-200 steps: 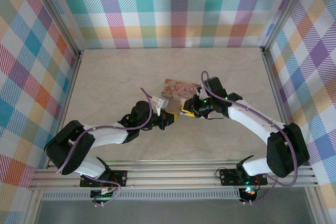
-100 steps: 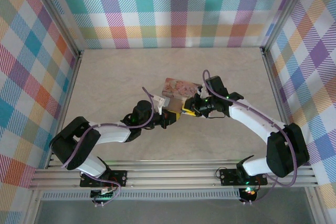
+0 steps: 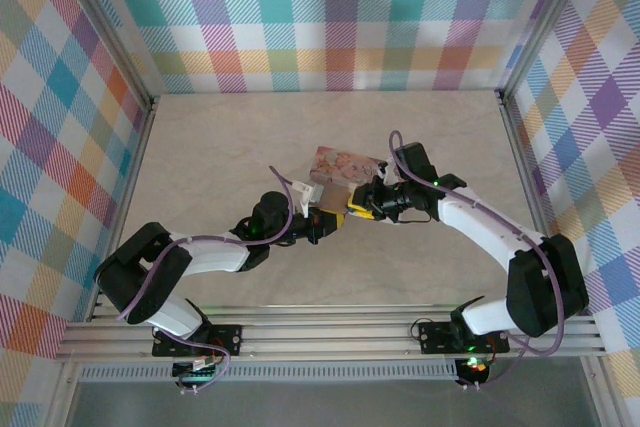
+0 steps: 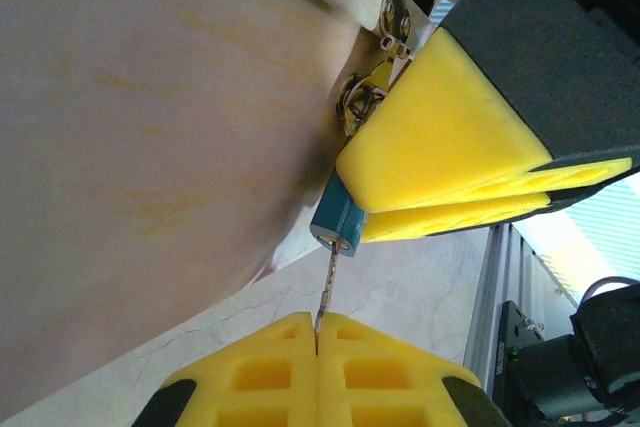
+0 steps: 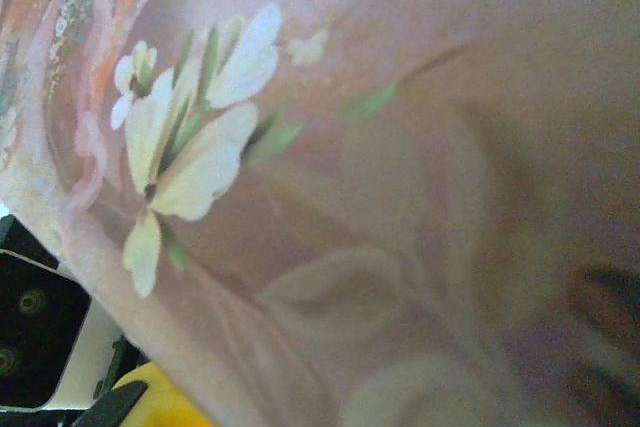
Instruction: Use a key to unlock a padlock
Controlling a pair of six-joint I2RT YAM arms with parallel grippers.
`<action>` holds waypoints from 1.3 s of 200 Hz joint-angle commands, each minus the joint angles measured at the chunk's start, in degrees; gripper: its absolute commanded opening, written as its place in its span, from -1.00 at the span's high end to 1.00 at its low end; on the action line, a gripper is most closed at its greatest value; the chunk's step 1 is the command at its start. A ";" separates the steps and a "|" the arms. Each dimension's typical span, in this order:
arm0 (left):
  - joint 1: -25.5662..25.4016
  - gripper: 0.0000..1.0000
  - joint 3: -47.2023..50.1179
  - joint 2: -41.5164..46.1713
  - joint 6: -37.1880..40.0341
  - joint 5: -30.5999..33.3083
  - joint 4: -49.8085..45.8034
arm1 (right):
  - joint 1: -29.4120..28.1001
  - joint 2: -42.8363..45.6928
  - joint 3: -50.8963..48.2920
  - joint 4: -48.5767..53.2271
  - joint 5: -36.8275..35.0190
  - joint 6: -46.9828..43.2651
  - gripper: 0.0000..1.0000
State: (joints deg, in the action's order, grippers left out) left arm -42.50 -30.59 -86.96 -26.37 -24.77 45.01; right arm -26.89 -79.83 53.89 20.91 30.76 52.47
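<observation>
In the left wrist view my left gripper (image 4: 317, 319) is shut on the key (image 4: 327, 292), a thin metal blade that rises from between its yellow fingers. The blade's tip sits in the keyhole at the end of the teal padlock (image 4: 338, 223). My right gripper (image 4: 372, 215) comes in from the upper right and is shut on the padlock's body between its yellow fingers (image 4: 440, 137). Small metal rings (image 4: 362, 97) hang beside them. From above, the left gripper (image 3: 318, 223) and right gripper (image 3: 352, 212) meet tip to tip at the table's middle.
The flat pink illustrated box (image 3: 345, 165) lies just behind the two grippers, and its flower print (image 5: 190, 137) is very close in the right wrist view. A pale blurred surface (image 4: 150, 127) stands close on the left. Plaid walls enclose the table (image 3: 220, 147).
The left arm's elbow has shifted right and forward a little. Both grippers stay together at the same spot, still closed.
</observation>
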 commanded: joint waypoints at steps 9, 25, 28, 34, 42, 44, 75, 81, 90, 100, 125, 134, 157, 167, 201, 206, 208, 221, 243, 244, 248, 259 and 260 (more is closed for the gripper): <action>-1.02 1.00 -0.25 -0.26 -1.15 0.69 4.74 | 0.44 -1.02 2.27 -1.32 3.66 -0.85 1.00; -1.01 1.00 -0.27 -0.93 -1.78 1.25 6.00 | 0.53 -1.20 2.27 -1.31 4.10 -0.96 1.00; -1.05 1.00 -0.26 -1.04 -1.82 1.42 6.22 | 0.53 -1.20 2.27 -1.22 4.16 -0.92 1.00; -1.06 1.00 -0.16 -1.34 -2.11 1.71 6.85 | 0.59 -1.20 2.19 -1.21 4.36 -1.05 1.00; -1.02 1.00 -0.02 -1.74 -2.46 1.85 7.71 | 0.70 -1.15 2.10 -1.20 4.71 -1.14 1.00; -1.08 1.00 0.00 -1.93 -2.50 1.84 7.96 | 0.77 -1.12 2.10 -1.17 4.80 -1.14 1.00; -1.05 1.00 0.31 -2.80 -3.40 2.07 10.51 | 1.35 -0.77 1.76 -1.12 6.54 -1.40 1.00; -1.02 1.00 0.48 -2.78 -3.50 2.21 11.09 | 1.55 -0.73 1.75 -1.07 7.01 -1.45 1.00; -1.03 1.00 0.53 -2.95 -3.64 2.27 11.90 | 1.75 -0.68 1.83 -1.04 7.82 -1.75 1.00; -1.04 1.00 0.38 -3.20 -3.76 2.17 12.39 | 2.00 -0.74 1.84 -1.03 8.69 -1.93 1.00; -1.07 1.00 -0.29 -4.20 -4.11 1.49 13.41 | 2.46 -1.03 1.75 -1.04 11.04 -2.62 1.00; -1.05 1.00 -0.48 -4.46 -4.02 1.48 13.48 | 2.55 -1.03 1.66 -1.04 11.58 -2.63 1.00; -1.09 1.00 -0.94 -5.27 -3.47 1.71 13.02 | 2.61 -0.96 1.80 -0.54 12.45 -2.63 1.00; -1.01 1.00 -1.34 -5.59 -3.17 1.75 12.73 | 2.64 -0.94 1.92 -0.27 12.60 -2.63 1.00; -1.20 1.00 -3.60 -6.03 -1.80 1.75 10.46 | 2.64 -1.46 2.66 1.35 13.32 -3.48 1.00; -1.18 1.00 -3.91 -5.95 -1.47 1.67 10.03 | 2.68 -1.57 2.96 1.95 13.42 -3.99 1.00; -1.18 1.00 -4.14 -5.88 -1.42 1.66 9.77 | 2.65 -1.67 3.08 2.39 13.44 -4.27 1.00; -1.19 1.00 -4.94 -5.42 -0.63 1.66 8.30 | 2.68 -1.86 4.13 5.07 13.19 -6.34 1.00; -1.22 1.00 -6.02 -4.91 -0.02 1.34 7.00 | 2.65 -2.32 5.34 8.69 12.71 -9.23 1.00; -1.25 1.00 -6.09 -4.90 -0.05 1.28 7.01 | 2.64 -2.33 5.34 8.75 12.68 -9.27 1.00; -1.22 1.00 -6.37 -5.06 -0.07 0.96 6.97 | 2.64 -2.34 5.28 9.01 12.67 -9.52 1.00; -1.19 1.00 -7.36 -5.43 -0.63 -0.09 6.97 | 2.61 -2.41 4.89 8.77 12.88 -9.50 1.00; -1.23 1.00 -7.42 -5.47 -0.66 -0.14 6.99 | 2.63 -2.43 4.80 8.73 12.97 -9.49 1.00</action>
State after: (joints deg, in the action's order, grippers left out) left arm -43.11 -34.50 -92.29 -28.12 -24.12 50.68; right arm -23.07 -82.19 57.45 26.09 36.80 45.98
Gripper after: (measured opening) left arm 0.048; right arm 0.218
